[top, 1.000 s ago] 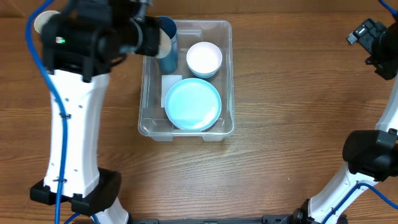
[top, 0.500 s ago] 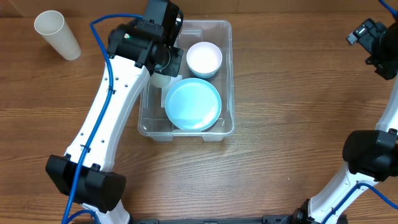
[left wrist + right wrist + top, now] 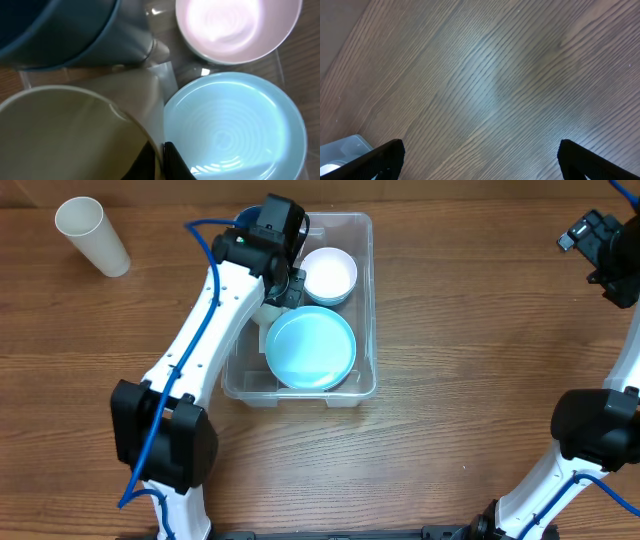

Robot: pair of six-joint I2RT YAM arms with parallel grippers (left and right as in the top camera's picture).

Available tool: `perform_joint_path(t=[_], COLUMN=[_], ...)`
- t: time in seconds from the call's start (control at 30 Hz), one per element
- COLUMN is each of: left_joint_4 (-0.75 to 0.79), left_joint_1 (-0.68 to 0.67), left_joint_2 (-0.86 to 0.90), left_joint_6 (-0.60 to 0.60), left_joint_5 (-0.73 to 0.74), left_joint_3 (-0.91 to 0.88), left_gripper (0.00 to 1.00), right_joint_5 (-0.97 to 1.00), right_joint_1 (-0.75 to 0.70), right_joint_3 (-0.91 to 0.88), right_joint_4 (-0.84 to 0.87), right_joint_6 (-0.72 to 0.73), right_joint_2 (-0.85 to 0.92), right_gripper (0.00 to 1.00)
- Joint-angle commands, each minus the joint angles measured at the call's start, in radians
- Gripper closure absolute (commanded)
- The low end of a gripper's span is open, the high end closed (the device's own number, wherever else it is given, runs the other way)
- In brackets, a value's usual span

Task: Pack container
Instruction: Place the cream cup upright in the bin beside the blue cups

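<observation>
The clear container [image 3: 365, 300] stands mid-table and holds a light blue plate [image 3: 310, 348], a white bowl [image 3: 328, 275] and a dark blue cup [image 3: 246, 218] at its back left, mostly hidden by my left arm. My left gripper [image 3: 285, 285] is inside the container, left of the bowl. In the left wrist view it [image 3: 161, 161] is shut on the rim of a cream cup [image 3: 65, 135], beside the plate [image 3: 235, 125], with the blue cup [image 3: 60, 30] and the bowl [image 3: 235, 25] beyond. My right gripper [image 3: 598, 245] is open and empty at the far right, over bare wood [image 3: 480, 155].
A white paper cup [image 3: 92, 235] stands on the table at the back left, apart from the container. The wooden table top [image 3: 470, 430] surrounds the container. A pale corner of something [image 3: 342, 150] shows at the lower left of the right wrist view.
My left arm has swung right from the container's back left edge and come down inside it with the cream cup. The right arm has not moved.
</observation>
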Motion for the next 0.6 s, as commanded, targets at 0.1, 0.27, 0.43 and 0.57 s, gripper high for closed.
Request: perform_joint_path(t=[0.1, 0.27, 0.43, 0.57], left_joint_4=[0.003, -0.01, -0.113, -0.213], left_joint_1=[0.002, 0.002, 0.0, 0.0], left_joint_2=[0.034, 0.033, 0.033, 0.033], left_joint_6=[0.021, 0.021, 0.017, 0.013], left_joint_5=[-0.097, -0.126, -0.109, -0.093], left_joint_3=[0.019, 0.151, 0.328, 0.439], left_gripper=[0.73, 0.65, 0.64, 0.59], right_joint_5=[0.009, 0.009, 0.009, 0.009], right_joint_1=[0.003, 0.003, 0.003, 0.003], right_joint_3=[0.02, 0.02, 0.02, 0.02], right_joint_4=[0.002, 0.002, 0.002, 0.002], right_joint_6=[-0.001, -0.001, -0.001, -0.001], right_joint_2=[-0.013, -0.013, -0.013, -0.013], right_gripper=[0.0, 0.0, 0.0, 0.0])
